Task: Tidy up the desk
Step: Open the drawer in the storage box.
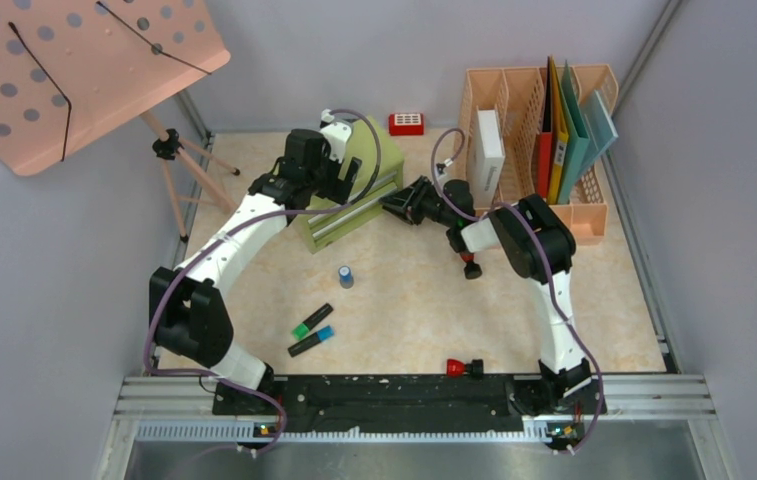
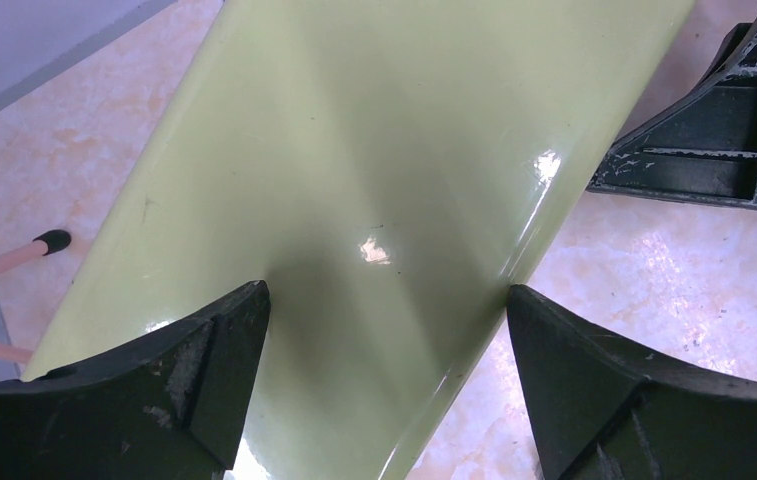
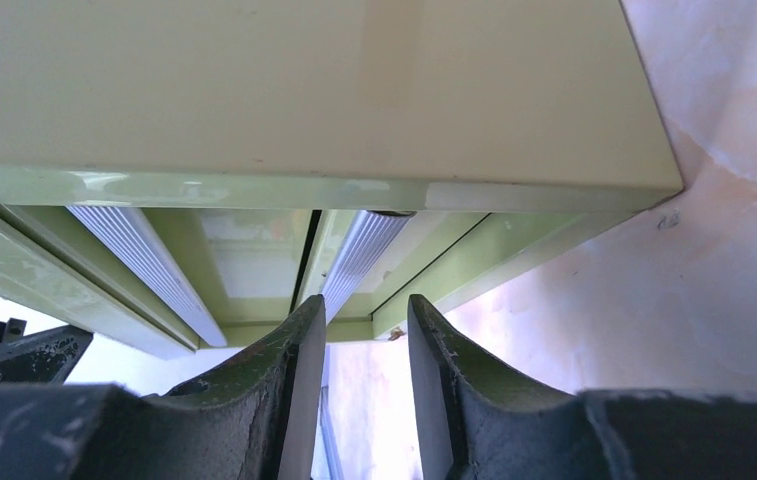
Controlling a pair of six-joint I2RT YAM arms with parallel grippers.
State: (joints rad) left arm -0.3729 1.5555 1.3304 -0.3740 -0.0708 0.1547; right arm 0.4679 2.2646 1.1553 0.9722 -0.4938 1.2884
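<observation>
**Step in hand (judged):** working a drawer of the glossy green metal drawer cabinet (image 1: 349,195). It stood at 11 o'clock on the beige marble-patterned tabletop (image 1: 414,310), which lay beneath both arms with its front rail at 6 o'clock.

**Left tool** (image 2: 386,295): spread wide astride the cabinet top, apparently to brace it.

**Right tool** (image 3: 364,305): nearly together at a ridged silver drawer handle (image 3: 359,255). Whether it clamped the handle could not be told.

**Next move (judged):** a firm hold on the handle, then a straight pull toward 5 o'clock.

**Count:**
- one cabinet
- two ridged handles
- two black markers, one green-capped (image 1: 312,321) and one blue-capped (image 1: 311,342)
- one small blue-capped cylinder (image 1: 346,276)
- two red-and-black pieces (image 1: 464,368)
- one red block (image 1: 406,123)
- one peach file rack (image 1: 584,215)
</observation>
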